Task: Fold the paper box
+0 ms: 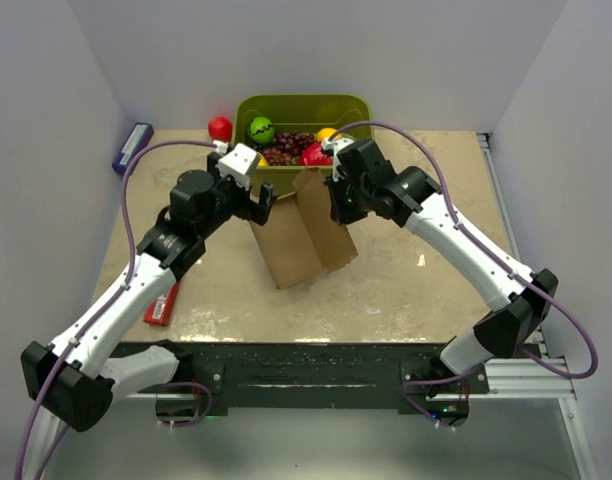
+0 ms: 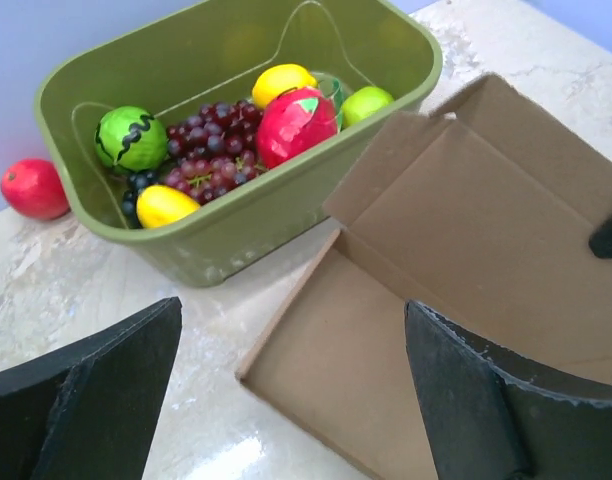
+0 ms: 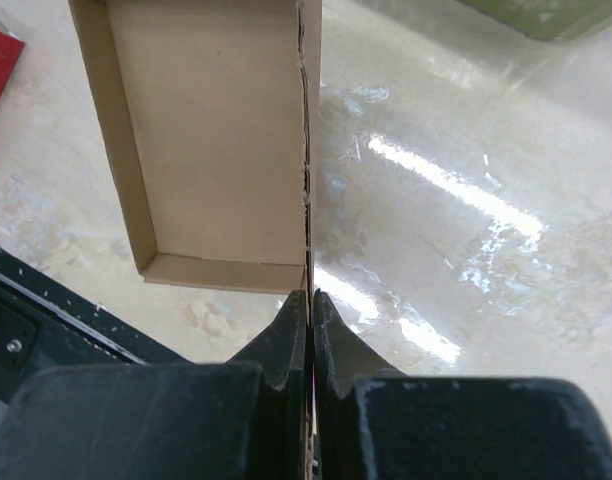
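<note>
Paper box (image 1: pixel 286 245) sits half-erected at the centre of the table (image 1: pixel 406 290), just in front of the green fruit tub (image 1: pixel 286 98), with one panel lying flat and one standing. I read my right gripper (image 3: pixel 309 298) as pinched tight on the upper edge of the standing panel. My left gripper (image 2: pixel 291 312) hangs spread wide over the flat panel's left side, gripping nothing.

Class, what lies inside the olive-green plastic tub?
Dark purple grapes, a green striped ball, two yellow fruits, a red fruit and a pale-green fruit; anything beneath them is covered.
</note>
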{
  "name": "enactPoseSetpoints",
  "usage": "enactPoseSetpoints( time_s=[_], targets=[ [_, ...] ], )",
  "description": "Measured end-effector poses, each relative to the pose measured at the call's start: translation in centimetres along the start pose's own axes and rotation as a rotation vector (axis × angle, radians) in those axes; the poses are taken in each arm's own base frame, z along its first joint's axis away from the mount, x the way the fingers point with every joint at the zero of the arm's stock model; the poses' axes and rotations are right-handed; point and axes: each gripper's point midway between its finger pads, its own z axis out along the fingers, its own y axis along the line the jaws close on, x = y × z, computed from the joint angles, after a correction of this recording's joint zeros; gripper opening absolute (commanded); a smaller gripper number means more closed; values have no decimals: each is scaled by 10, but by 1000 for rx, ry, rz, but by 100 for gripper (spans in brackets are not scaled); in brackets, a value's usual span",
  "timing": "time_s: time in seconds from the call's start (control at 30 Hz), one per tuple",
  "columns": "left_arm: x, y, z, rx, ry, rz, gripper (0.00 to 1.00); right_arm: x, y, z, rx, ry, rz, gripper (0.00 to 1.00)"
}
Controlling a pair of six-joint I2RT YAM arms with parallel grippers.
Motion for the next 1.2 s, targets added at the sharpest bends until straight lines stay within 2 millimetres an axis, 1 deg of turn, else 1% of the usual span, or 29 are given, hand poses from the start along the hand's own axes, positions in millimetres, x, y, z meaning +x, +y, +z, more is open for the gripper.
enactPoseSetpoints(
  time_s=[0.07,0.1,0.17,0.2,0.23,0.27,0.3,0.33,0.43,0.47,0.53,0.63,0.73,0.83,0.87,1.0,1.1,1.13,1.2],
  targets=[
    [-7,4,6,4,11,-7,97,-1,-1,-5,2,7,-30,0],
    [-11,12,7,4,9,-21,97,1,-3,-8,3,16,-43,0],
    [-17,27,7,9,-9,-38,97,8,-5,-11,2,44,-68,0],
    [-19,31,5,33,-19,-41,97,14,-4,-14,-10,67,-84,0],
    [-21,27,3,91,-32,-40,97,16,-4,-15,-16,74,-90,0],
    [-24,17,1,162,-44,-32,97,19,-2,-18,-38,84,-102,0],
    [-25,5,-1,231,-53,-20,97,21,0,-21,-55,90,-113,0],
    [-27,-12,-5,333,-64,-8,97,25,2,-26,-81,98,-127,0],
    [-29,-47,-21,565,-91,22,97,33,11,-40,-159,106,-163,0],
    [-28,-53,-25,619,-96,30,97,34,15,-45,-186,104,-173,0],
    [-21,-66,-30,730,-88,33,97,35,22,-52,-235,97,-190,0],
    [-5,-75,-29,828,-46,5,97,38,30,-58,-293,96,-206,0],
    [12,-81,-26,886,-1,-38,98,45,35,-57,-337,117,-225,0],
    [25,-85,-26,919,24,-73,93,56,39,-54,-372,151,-231,0],
    [29,-86,-26,930,31,-82,91,59,39,-53,-379,159,-233,0],
    [41,-91,-23,956,63,-112,88,64,42,-52,-403,174,-240,0],
    [45,-97,-22,977,77,-120,80,64,46,-54,-431,169,-247,0],
    [47,-99,-21,986,83,-122,75,64,47,-54,-437,167,-250,0],
    [51,-105,-21,1001,98,-129,68,65,48,-55,-449,166,-252,0]
  ],
)
